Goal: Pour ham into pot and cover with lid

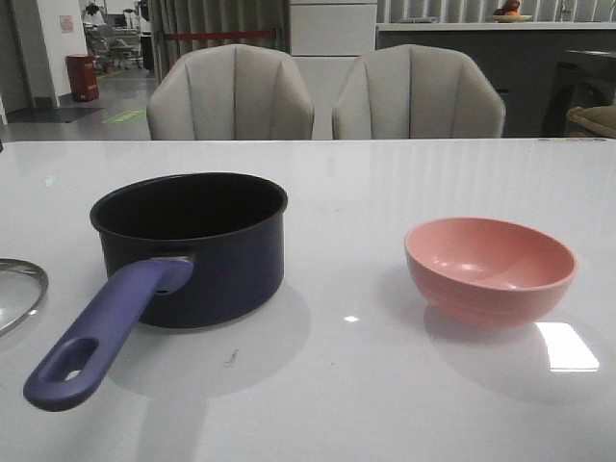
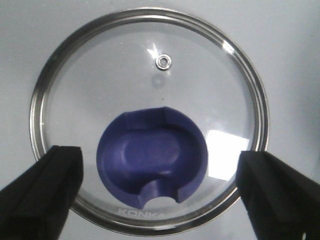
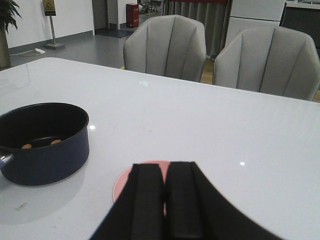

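Observation:
The navy pot (image 1: 192, 245) stands left of centre on the white table, its purple-blue handle (image 1: 106, 332) pointing toward the front. In the right wrist view the pot (image 3: 47, 160) holds a few orange-pink ham chunks (image 3: 55, 142) on its black floor. The glass lid (image 2: 150, 75) lies flat on the table, with only its rim (image 1: 19, 289) showing at the front view's left edge. My left gripper (image 2: 156, 165) is open above the lid, its fingers apart on either side of the blue knob (image 2: 150, 152). My right gripper (image 3: 166, 172) is shut and empty, on the near side of the pink bowl (image 3: 124, 182).
The pink bowl (image 1: 491, 268) stands empty at the right of the table. Two grey chairs (image 1: 231, 96) stand behind the far edge. Neither arm shows in the front view.

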Motion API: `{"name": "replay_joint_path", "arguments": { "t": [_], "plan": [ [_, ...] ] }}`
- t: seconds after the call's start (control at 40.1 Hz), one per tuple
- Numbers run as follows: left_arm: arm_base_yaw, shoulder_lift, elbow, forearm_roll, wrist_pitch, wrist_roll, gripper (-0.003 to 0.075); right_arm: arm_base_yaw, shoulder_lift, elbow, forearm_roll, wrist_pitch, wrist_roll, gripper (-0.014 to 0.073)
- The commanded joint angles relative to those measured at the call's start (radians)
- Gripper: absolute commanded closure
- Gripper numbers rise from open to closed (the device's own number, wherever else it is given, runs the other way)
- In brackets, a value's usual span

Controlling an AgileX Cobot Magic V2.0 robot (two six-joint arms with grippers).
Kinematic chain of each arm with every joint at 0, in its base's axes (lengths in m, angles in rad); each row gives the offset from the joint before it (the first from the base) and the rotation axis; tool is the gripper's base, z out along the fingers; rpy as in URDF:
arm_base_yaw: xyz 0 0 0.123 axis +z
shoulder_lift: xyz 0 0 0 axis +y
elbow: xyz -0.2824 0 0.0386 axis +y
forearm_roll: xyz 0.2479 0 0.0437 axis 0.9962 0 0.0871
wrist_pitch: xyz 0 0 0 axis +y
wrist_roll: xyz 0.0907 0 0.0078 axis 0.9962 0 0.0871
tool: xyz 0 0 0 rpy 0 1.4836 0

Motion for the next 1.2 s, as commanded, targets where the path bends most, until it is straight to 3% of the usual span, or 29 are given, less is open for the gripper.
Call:
{"name": "replay_joint_path", "arguments": {
  "t": [0.0,0.723,0.798,1.048,1.172],
  "plan": [
    [0.000,-0.025,-0.032,0.004,-0.022,-0.016,0.0082,0.003,0.006,-0.027,0.002,-0.087,-0.004,0.0434],
    [0.000,0.042,-0.032,-0.012,-0.040,-0.016,0.0092,0.003,0.006,-0.027,0.002,-0.087,-0.004,0.0434],
    [0.000,0.042,-0.032,-0.012,-0.040,-0.016,0.0140,0.003,0.006,-0.027,0.002,-0.087,-0.004,0.0434],
    [0.000,0.042,-0.032,-0.012,-0.032,-0.016,0.0454,0.003,0.006,-0.027,0.002,-0.087,-0.004,0.0434],
    [0.000,0.042,-0.032,-0.012,-0.027,-0.011,0.0507,0.003,0.006,-0.027,0.002,-0.087,-0.004,0.0434]
  ]
}}
